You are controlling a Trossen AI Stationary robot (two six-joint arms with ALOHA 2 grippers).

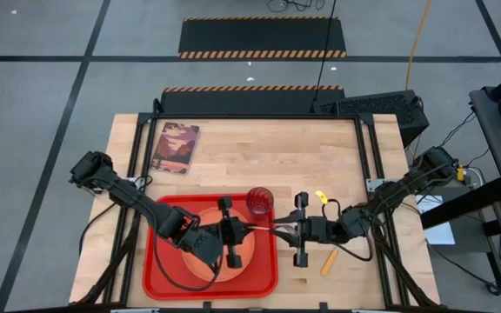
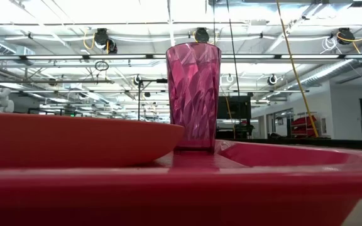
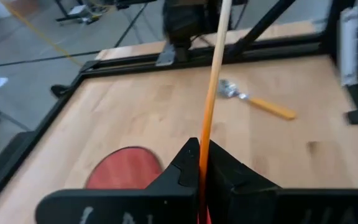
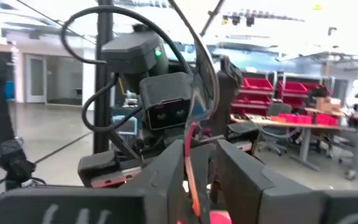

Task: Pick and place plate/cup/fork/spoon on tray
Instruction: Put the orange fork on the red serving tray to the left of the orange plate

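The left gripper's (image 1: 243,229) fingers (image 3: 182,163) are pressed together on a thin orange handle (image 3: 211,93). The handle sticks straight out from them toward the right gripper (image 1: 287,229), which meets it from the other side. In the right wrist view the handle (image 4: 192,177) sits inside that gripper, but I cannot tell if it is pinching or just around it. Both grippers hang above the near right edge of the tray (image 1: 159,278).

I think this is a hand-over, so the thing can go on the tray. To do it well, one gripper should hold tight before the other lets go. Then the handle should go down low and flat, on a bare red spot. It must not bump the cup (image 1: 260,200), which stands just beside it.

The held thing is long, skinny and orange, with a pale tip at the right end. It is so thin that it looks like a line. I cannot tell if it is the spoon or the fork.

The plate (image 1: 237,255) is round and orange and lies in the tray under the left arm. The cup is dark pink and see-through, upright in the tray's far right corner. Another orange-handled piece (image 1: 329,261) with a silver head lies on the table (image 1: 233,152), near the right arm, off the tray.
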